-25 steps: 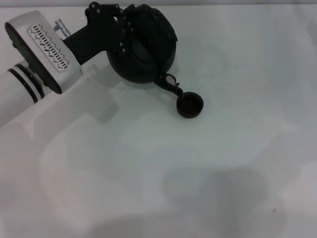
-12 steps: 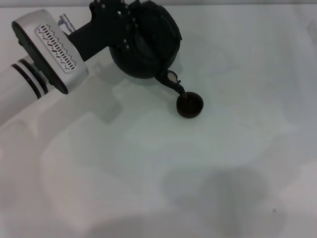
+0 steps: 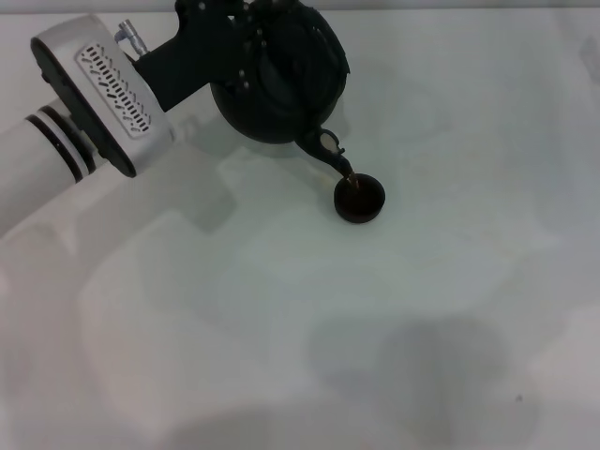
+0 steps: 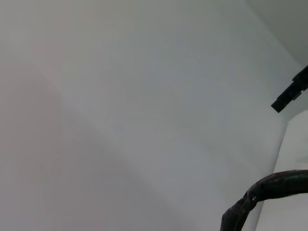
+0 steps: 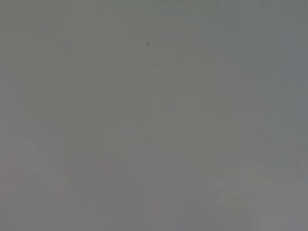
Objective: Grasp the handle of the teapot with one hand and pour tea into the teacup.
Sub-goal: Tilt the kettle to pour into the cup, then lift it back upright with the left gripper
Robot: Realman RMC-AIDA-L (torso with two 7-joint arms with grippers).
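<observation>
Head view: my left gripper (image 3: 246, 37) is clamped on the teapot (image 3: 281, 84) by its handle (image 3: 267, 23) near the tabletop's (image 3: 281, 328) far edge, left of centre; pot tipped, spout over the teacup (image 3: 360, 199) just beside it. Left wrist view shows only a bit of the handle hoop. Right wrist view shows blank grey; right gripper unseen

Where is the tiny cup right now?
In the head view the teacup sits on the white table, a little right of centre, right under the spout of the tilted teapot that the left gripper holds.
</observation>
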